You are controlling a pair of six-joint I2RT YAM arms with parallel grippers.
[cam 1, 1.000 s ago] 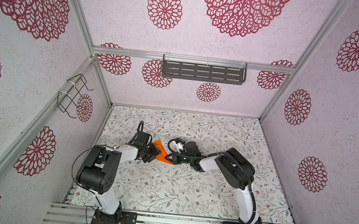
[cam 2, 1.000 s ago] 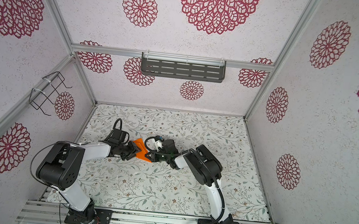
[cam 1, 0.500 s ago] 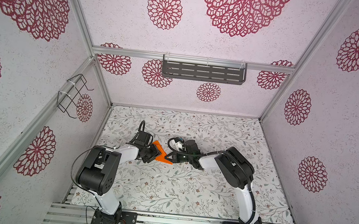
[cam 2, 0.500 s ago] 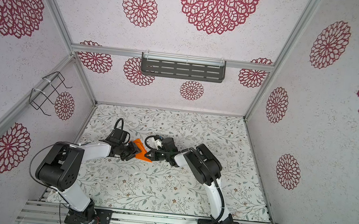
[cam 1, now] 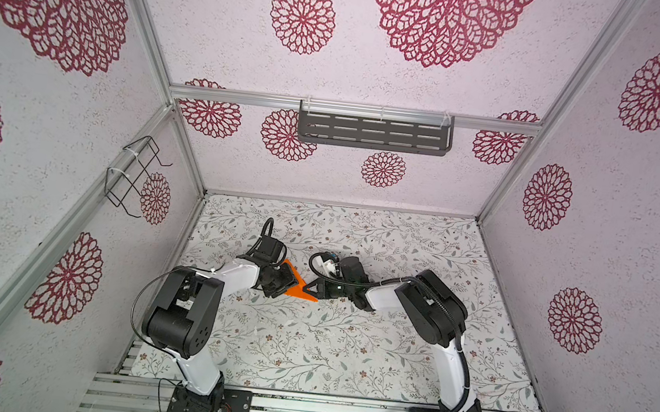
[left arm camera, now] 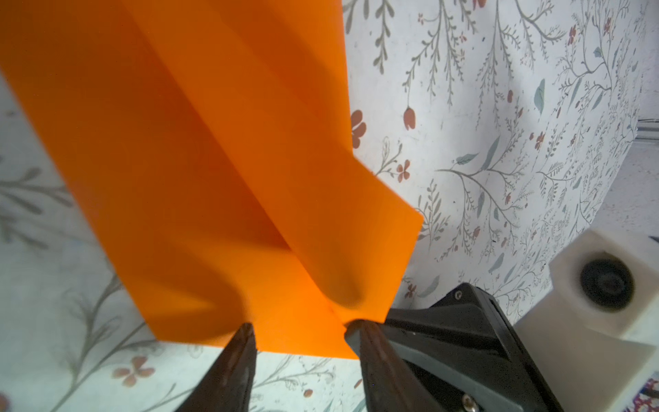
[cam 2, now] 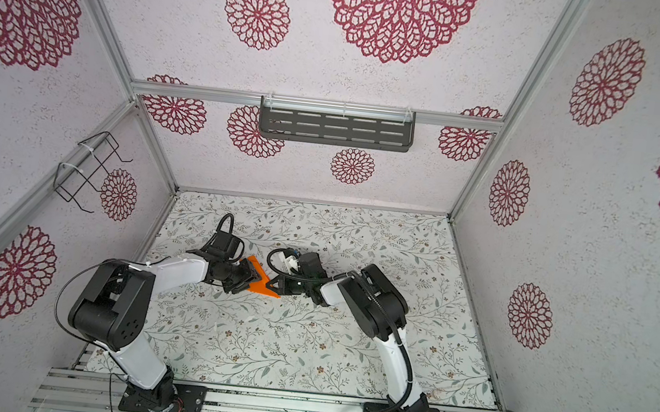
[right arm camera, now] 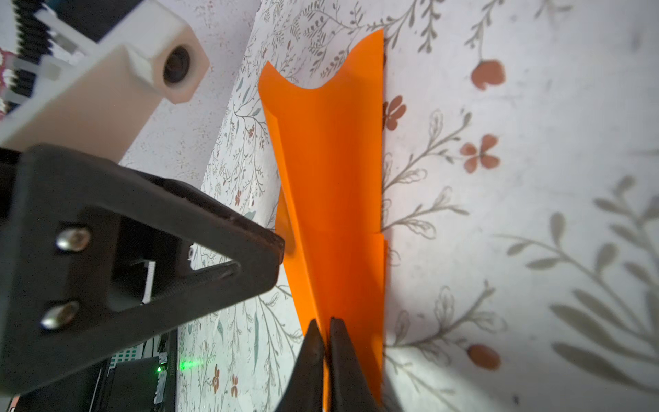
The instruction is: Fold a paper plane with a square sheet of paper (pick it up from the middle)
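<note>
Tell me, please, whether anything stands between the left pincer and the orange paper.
Nothing visible does: the left pincer has its jaws apart astride one end of the folded orange paper, and the right pincer is shut on the other end.

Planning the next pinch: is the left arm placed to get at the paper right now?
Likely yes. The left gripper is open, with the paper's edge lying between its jaws and nothing in the way. The right gripper, shut on the paper's other end, sits clear of it.
</note>
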